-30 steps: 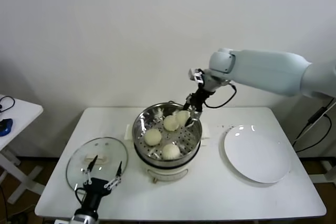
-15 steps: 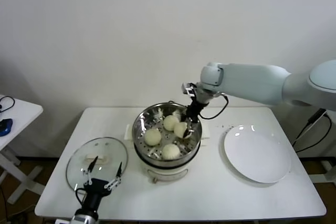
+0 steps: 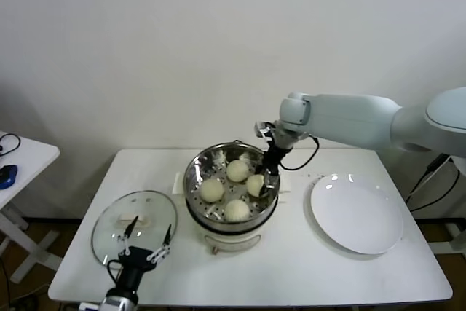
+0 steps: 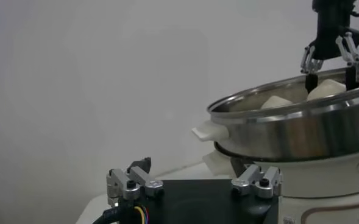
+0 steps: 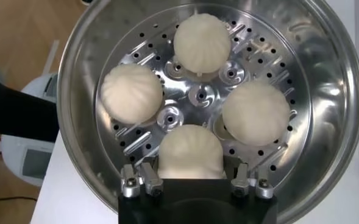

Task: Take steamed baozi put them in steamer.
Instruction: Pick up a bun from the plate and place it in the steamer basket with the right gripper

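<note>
1. In the middle of the counter (image 3: pixel 291 267) stands the steamer (image 3: pixel 196 187), a shiny steel pot on a white base with white side handles.
2. Inside the steamer, on its perforated tray, lie four baozi (image 5: pixel 131 92); one sits toward the wall side, one toward the lid side, one toward the near rim, and one toward the plate side.
3. The right claw (image 3: pixel 264 182) reaches down into the steamer from the plate side, its arm stretching in from the robot's right above the counter.
4. The right claw is clamped on the plate-side bun (image 3: pixel 255 184); in the right wrist view that bun (image 5: pixel 191 151) fills the gap between the two fingers (image 5: pixel 133 181), and its underside appears to rest on the tray.
5. The left wrist view shows the same claw (image 4: pixel 330 77) from afar, its fingertips dipping below the steamer's rim (image 4: pixel 289 112) on either side of a pale bun.
6. Left of the steamer, a round glass lid (image 3: pixel 135 225) lies flat on the counter.
7. The left claw (image 3: pixel 143 247) waits at the near edge of the counter above the lid, its fingers spread apart and holding nothing.
8. Right of the steamer, well apart from it, lies a flat white plate (image 3: pixel 357 214).
</note>
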{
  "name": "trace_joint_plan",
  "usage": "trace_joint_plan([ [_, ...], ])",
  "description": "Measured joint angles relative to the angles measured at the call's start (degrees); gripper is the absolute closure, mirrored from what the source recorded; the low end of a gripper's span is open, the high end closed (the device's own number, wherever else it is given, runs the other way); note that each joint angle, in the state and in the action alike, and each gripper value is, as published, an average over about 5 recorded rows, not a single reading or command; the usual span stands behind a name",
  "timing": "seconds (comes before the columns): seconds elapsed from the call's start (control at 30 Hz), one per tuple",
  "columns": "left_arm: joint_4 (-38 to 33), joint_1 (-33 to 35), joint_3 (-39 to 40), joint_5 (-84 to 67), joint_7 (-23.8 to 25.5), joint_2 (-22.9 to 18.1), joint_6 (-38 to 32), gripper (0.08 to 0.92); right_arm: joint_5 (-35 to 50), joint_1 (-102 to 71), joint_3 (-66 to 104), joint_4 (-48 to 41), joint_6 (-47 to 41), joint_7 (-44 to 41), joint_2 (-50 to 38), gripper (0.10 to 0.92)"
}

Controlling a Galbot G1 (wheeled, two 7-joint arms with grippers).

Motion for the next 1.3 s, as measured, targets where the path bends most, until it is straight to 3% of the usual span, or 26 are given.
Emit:
trace_joint_plan([
  [0.63, 0.15, 0.12, 0.08, 0.28, 0.03, 0.0, -0.03, 0.177, -1.34, -0.56, 0.34, -0.69, 0.25, 0.15, -0.05, 0.338],
  [0.97, 0.16, 0.28, 0.06, 0.3, 0.03, -0.01, -0.09, 0.177, -1.4, -0.8, 0.88, -0.47, 0.48, 0.13, -0.02, 0.206],
  [1.3, 0.13, 0.05, -0.13, 0.29, -0.04, 0.0, -0.01, 0.177, -0.27, 0.82, 2.97, 1.01, 0.88, -0.58, -1.41, 0.203],
])
